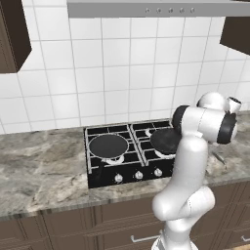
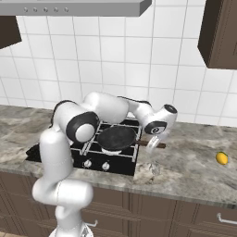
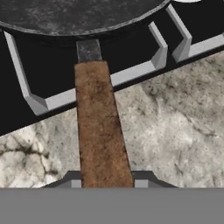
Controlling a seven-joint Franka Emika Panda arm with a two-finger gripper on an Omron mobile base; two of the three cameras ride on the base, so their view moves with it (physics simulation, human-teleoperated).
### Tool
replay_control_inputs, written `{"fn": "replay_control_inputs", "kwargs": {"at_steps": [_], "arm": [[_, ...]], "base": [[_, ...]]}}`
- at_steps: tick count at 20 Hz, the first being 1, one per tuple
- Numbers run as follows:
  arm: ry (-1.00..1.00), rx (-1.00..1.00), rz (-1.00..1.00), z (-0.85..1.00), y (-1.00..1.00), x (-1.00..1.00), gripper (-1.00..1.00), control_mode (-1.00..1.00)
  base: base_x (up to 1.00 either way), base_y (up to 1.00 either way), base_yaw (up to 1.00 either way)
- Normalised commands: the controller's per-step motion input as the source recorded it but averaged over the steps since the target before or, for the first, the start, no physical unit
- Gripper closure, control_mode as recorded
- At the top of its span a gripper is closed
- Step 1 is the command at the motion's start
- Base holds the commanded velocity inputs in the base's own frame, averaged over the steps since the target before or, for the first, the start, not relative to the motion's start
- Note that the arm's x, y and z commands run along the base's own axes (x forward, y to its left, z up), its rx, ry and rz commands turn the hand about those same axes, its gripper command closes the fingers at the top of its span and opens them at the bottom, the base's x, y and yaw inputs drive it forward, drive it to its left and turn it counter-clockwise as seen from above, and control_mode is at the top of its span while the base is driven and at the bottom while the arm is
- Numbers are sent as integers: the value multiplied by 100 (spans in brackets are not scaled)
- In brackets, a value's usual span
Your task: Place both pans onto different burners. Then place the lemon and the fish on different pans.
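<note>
From the hand view, the two fingers [image 3: 141, 183] sit low in the frame, one on each side of a brown handle [image 3: 99, 127]. They are drawn in narrow and snug against its edges, so they appear clamped on it. The handle runs up the middle of the frame, over the marbled grey tabletop [image 3: 175, 122], to the rim of a black pan, the right pan [image 3: 78, 17]. That pan rests on the grate at the top of the frame.

I count two pans, both on the cooktop [image 1: 97, 176]. In the left base view the left pan [image 1: 108, 145] sits on the front-left burner at the centre of the frame. The right pan is just beside it, at centre right and partly behind the white arm [image 1: 188, 161].

There are four burners. Two carry the pans and two lie bare behind them, one at [image 1: 105, 129].

Four small silver knobs [image 1: 138, 175] line the front edge of the cooktop.

One lemon [image 2: 222, 158] lies alone on the tabletop at the right edge of the right base view, well apart from the pans.

A pale slim shape [image 2: 154, 169] lies below the hand there, too faint to tell whether it is the fish.

Behind everything is a wall of white tiles [image 1: 122, 73].
</note>
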Motion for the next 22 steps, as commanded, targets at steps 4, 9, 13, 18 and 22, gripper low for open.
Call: {"fn": "replay_control_inputs", "kwargs": {"at_steps": [4, 9, 13, 18, 22], "arm": [[0, 0, 0, -26, 8, 6, 100, -100], [0, 0, 0, -2, 6, 0, -100, -100], [0, 0, 0, 0, 0, 1, -100, -100], [0, -4, -7, 32, 12, 0, -100, -100], [0, -9, -25, 59, 19, -6, -100, -100]], "base": [[0, 0, 0], [0, 0, 0], [0, 0, 0], [0, 0, 0], [0, 0, 0]]}}
